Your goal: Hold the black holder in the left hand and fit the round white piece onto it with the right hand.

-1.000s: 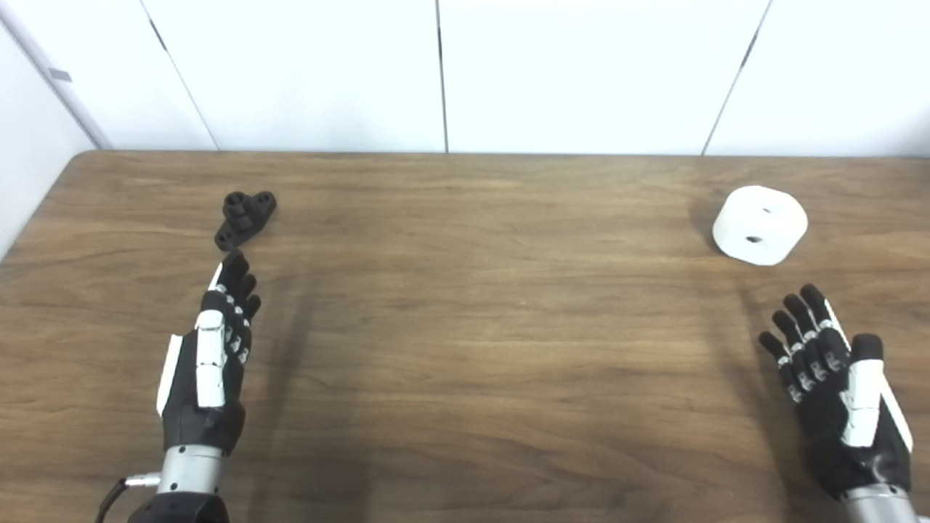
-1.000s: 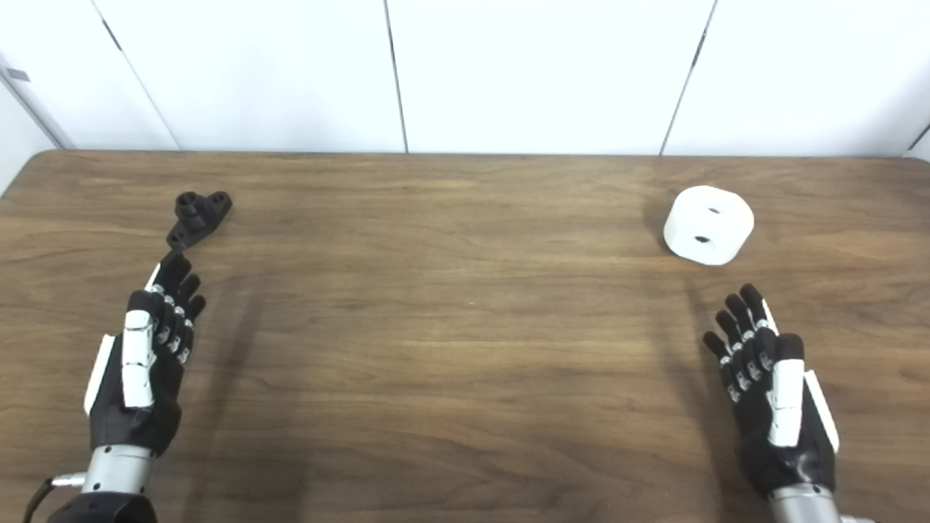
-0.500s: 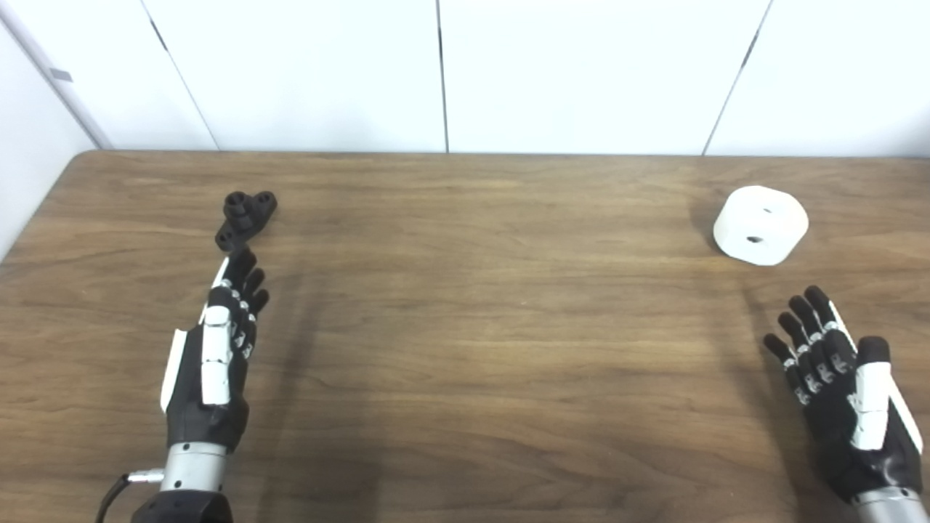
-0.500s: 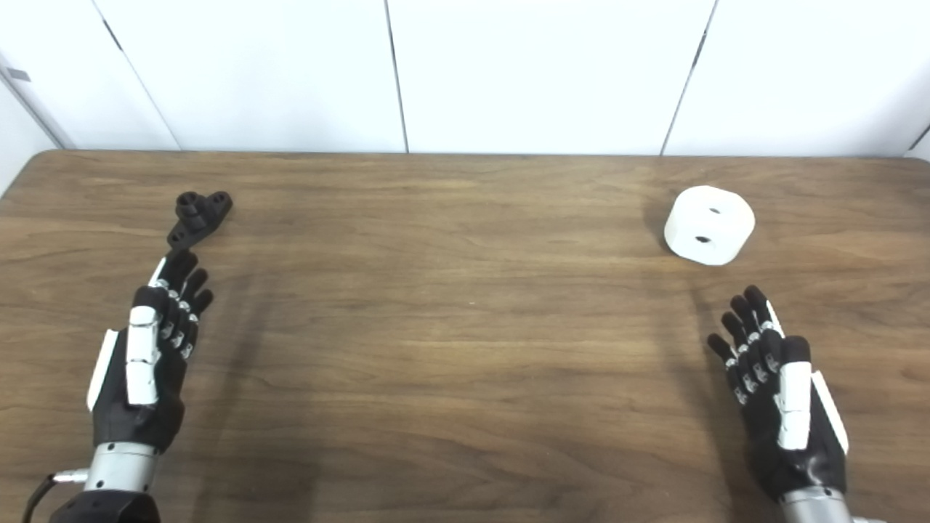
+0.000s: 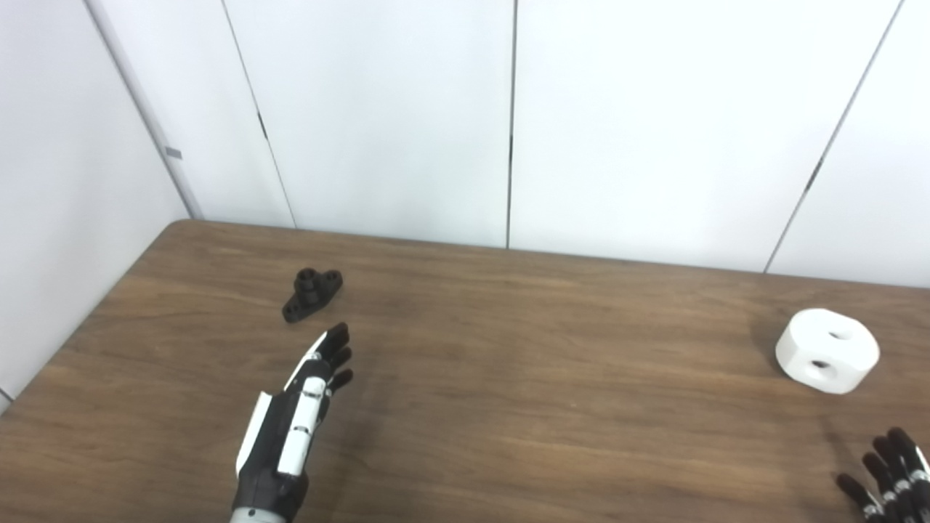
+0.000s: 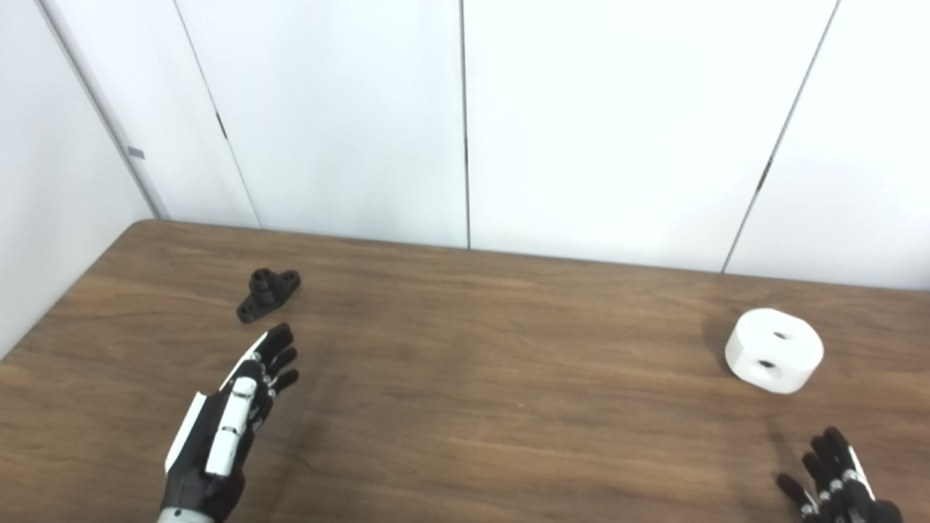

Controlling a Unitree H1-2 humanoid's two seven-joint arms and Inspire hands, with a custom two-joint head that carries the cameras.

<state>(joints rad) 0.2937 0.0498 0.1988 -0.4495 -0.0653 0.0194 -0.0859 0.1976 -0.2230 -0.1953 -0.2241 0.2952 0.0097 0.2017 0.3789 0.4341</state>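
Both hands empty (right hand fuller in right eye view).

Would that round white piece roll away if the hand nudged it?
Probably not: the round white piece lies flat on the table, holes facing the camera, so it would likely slide. It looks rigid. Its smooth sides might slip in the right hand.

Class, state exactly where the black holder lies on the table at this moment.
The black holder lies on the table at its far left, just beyond the fingertips of the open left hand, untouched, far across from the round white piece.
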